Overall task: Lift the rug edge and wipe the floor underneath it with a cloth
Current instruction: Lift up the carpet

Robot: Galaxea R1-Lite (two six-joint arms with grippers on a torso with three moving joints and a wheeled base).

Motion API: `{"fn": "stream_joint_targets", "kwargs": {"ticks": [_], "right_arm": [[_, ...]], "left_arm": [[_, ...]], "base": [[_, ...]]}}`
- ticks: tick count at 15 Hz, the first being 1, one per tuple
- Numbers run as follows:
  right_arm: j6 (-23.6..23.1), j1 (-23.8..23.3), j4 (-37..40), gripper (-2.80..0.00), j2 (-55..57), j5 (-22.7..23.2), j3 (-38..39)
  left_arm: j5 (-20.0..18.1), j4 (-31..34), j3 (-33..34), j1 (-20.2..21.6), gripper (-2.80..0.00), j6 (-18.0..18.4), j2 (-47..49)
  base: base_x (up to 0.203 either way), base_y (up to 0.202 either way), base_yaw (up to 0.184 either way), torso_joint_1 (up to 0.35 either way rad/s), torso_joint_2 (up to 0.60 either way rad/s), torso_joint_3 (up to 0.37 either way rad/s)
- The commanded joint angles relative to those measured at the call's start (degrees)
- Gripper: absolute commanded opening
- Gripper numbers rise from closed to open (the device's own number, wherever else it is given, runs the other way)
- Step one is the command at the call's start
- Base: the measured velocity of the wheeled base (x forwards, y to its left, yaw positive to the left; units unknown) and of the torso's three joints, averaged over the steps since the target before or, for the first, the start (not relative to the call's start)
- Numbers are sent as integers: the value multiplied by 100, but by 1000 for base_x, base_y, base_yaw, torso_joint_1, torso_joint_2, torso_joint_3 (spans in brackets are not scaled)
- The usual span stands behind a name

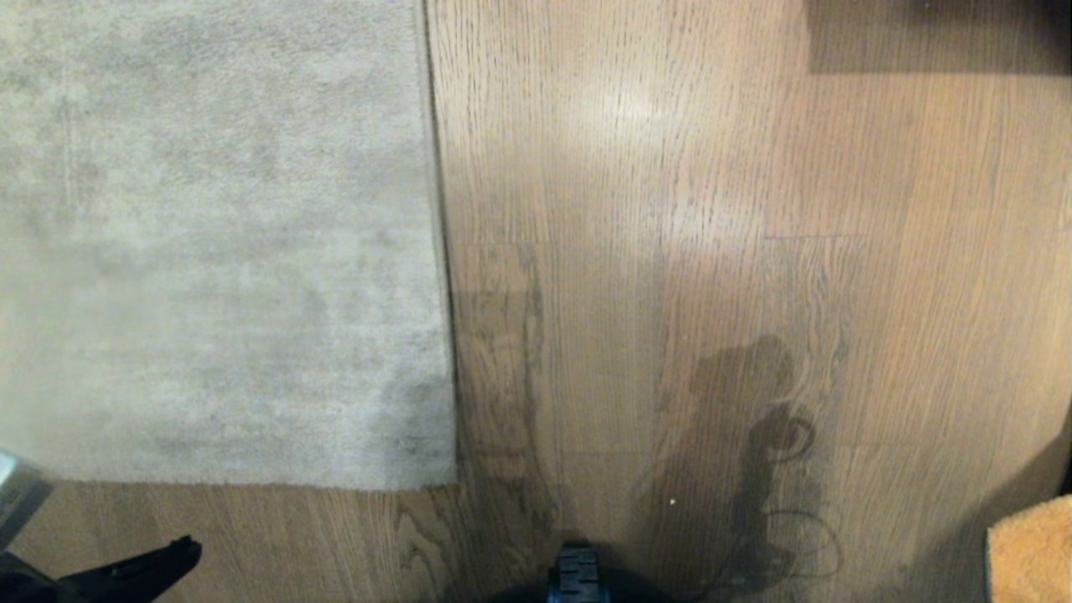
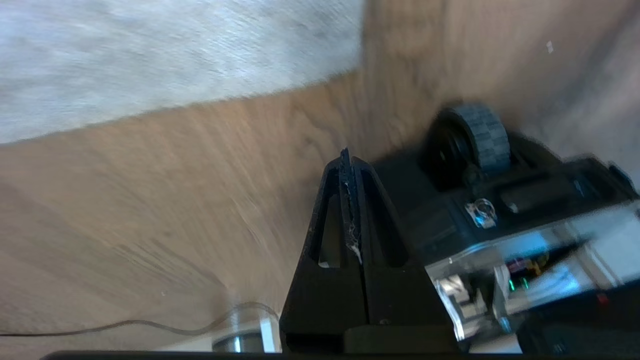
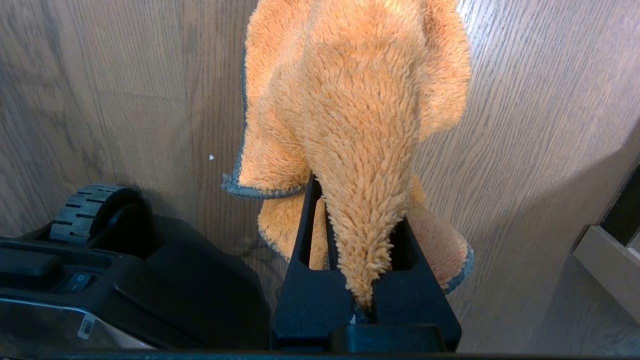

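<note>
Rug (image 1: 218, 243) lies flat on your left, its corner (image 1: 448, 481) near the robot's base, on the floor (image 1: 670, 251). Your left gripper (image 1: 180, 553) pokes in low at that side over bare planks just beside the rug's near border, jaws pressed together with nothing between them. Your right gripper (image 3: 365, 280) is clamped on the cloth (image 3: 355, 125), which hangs above the floor right of the base wheel (image 3: 85, 210).
</note>
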Motion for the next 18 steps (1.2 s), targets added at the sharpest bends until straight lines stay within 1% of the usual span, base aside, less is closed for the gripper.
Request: {"fn": "stream_joint_targets", "kwargs": {"ticks": [1, 4, 5, 7, 9, 13, 16, 17, 18], "right_arm": [[-5, -5, 1, -280, 7, 4, 0], [-11, 2, 1, -280, 7, 4, 0], [-9, 2, 1, -280, 7, 4, 0], [-5, 2, 1, -280, 7, 4, 0], [-5, 2, 1, -280, 7, 4, 0], [-5, 2, 1, -280, 7, 4, 0], [-5, 2, 1, -280, 7, 4, 0], [-5, 2, 1, -280, 7, 4, 0], [-5, 2, 1, -280, 7, 4, 0]], "left_arm": [[-3, 7, -205, -305, -280, -3, 882], [10, 3, -511, -626, -280, -8, 1664], [12, -6, -602, -814, -280, -60, 1922], [25, -211, -755, -1318, -280, -339, 2423], [85, -695, -843, -1654, -280, -577, 2889], [205, -1595, -905, -1944, -280, -840, 3703], [636, -1999, -1105, -2086, -280, -892, 4264], [686, -2073, -1184, -2095, -280, -898, 4404], [706, -2138, -1242, -2095, 0, -914, 4547]], "base": [[0, 0, 0, 0, 0, 0], [0, 0, 0, 0, 0, 0], [0, 0, 0, 0, 0, 0], [0, 0, 0, 0, 0, 0], [0, 0, 0, 0, 0, 0], [0, 0, 0, 0, 0, 0], [0, 0, 0, 0, 0, 0], [0, 0, 0, 0, 0, 0], [0, 0, 0, 0, 0, 0]]}}
